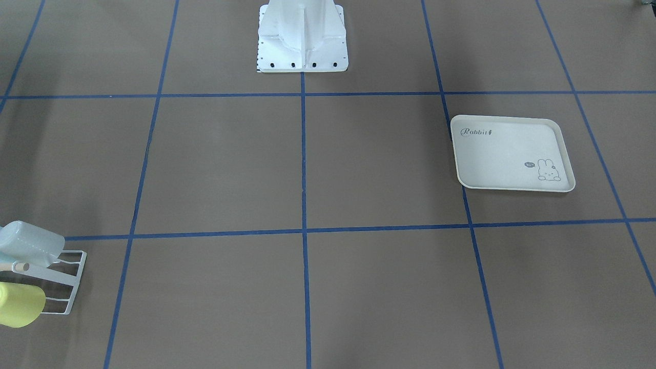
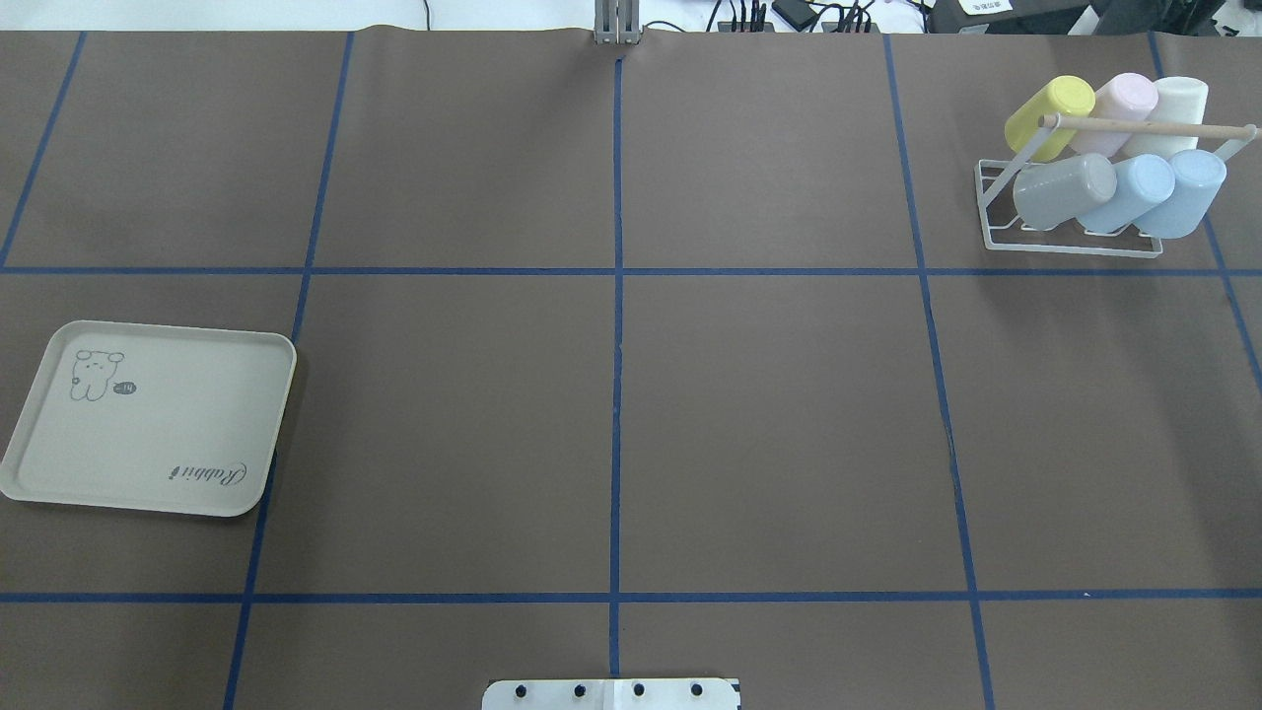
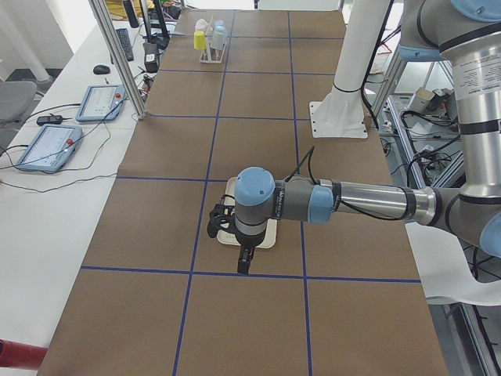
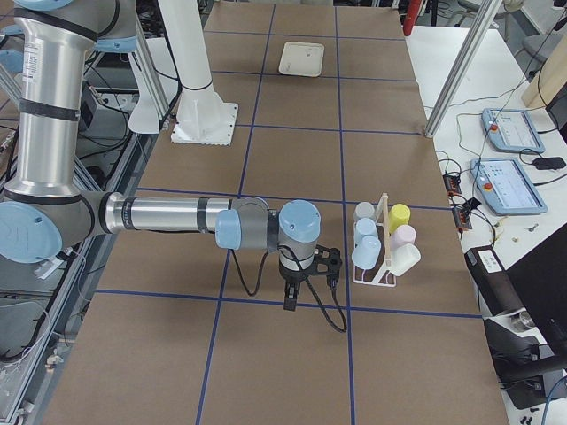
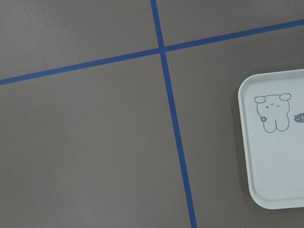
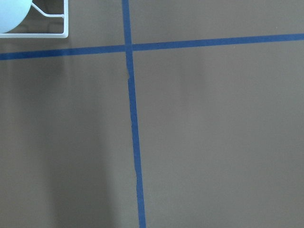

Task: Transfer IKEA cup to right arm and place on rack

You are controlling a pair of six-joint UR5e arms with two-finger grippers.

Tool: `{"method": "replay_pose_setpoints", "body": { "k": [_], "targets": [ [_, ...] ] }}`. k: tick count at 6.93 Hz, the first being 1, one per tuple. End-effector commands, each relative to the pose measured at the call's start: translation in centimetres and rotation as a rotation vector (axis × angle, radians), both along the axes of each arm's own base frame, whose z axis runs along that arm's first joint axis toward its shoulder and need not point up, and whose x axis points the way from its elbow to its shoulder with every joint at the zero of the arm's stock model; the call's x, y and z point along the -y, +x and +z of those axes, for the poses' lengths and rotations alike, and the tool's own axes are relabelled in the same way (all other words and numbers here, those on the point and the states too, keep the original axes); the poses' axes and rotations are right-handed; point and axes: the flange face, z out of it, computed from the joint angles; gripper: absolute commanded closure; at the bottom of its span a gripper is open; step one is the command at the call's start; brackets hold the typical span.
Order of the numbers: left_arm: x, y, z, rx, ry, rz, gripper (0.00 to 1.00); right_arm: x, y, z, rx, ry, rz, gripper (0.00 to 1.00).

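Pastel cups crowd the rack at two o'clock, so lift your right gripper away high; whether it or the left gripper is open cannot be told, and no cup shows in either.

I work over a table covered in brown paper, which blue tape lines cut into large squares. The light on it is soft and even, with only faint shadows. In the exterior left view a white bench runs down the left of the frame, carrying two tablets with trailing cables and a dark mouse. An aluminium post rises at the bench's edge and a grey chair sits at the far left.
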Motion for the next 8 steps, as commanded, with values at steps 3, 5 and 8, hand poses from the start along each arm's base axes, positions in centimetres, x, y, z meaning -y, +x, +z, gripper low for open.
{"method": "replay_pose_setpoints", "body": {
  "k": [3,5,8],
  "targets": [
    [-0.38,-0.02,1.08,0.002,-0.023,0.0,0.0,0.12,0.0,-0.73,0.001,0.016,0.001,0.0],
    [-0.25,-0.02,1.04,0.002,-0.022,0.0,0.0,0.11,0.0,-0.78,0.0,0.014,0.001,0.0],
    [-0.03,-0.01,0.77,0.0,-0.016,0.0,0.0,0.13,-0.02,-0.88,0.002,0.017,0.001,0.0]
  ]
}}
